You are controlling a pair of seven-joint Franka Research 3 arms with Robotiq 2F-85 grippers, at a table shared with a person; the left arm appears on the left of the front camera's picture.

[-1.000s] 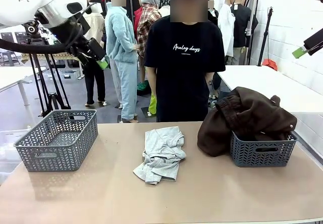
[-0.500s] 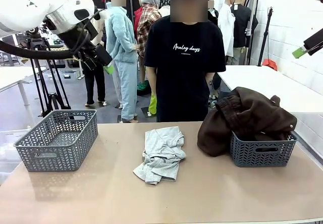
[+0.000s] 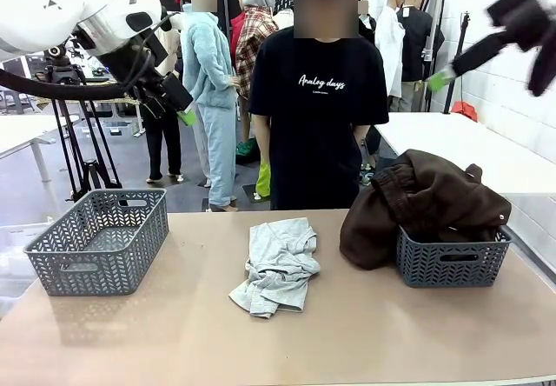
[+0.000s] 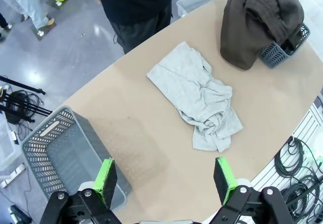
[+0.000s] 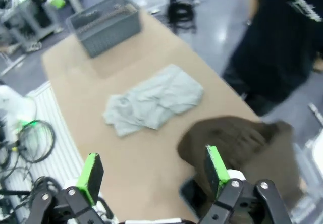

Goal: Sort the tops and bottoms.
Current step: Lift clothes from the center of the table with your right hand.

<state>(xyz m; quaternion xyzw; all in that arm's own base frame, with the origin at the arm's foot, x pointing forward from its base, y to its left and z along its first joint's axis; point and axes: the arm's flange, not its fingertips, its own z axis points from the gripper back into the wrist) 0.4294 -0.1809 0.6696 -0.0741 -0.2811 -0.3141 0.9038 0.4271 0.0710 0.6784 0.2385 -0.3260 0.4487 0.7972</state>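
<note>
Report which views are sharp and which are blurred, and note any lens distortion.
Front view: table and grey T-shirt sharp, right gripper streaked with motion blur. Left wrist view: crisp, though the wide lens bows the table edge. Right wrist view: soft throughout, the brown garment and far basket smeared.

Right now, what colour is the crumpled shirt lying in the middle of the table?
Light grey. The shirt shows best in the left wrist view.

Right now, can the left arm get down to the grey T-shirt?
Probably yes. The left gripper hangs open above the table, and the grey T-shirt lies alone in the middle, nothing on it.
</note>
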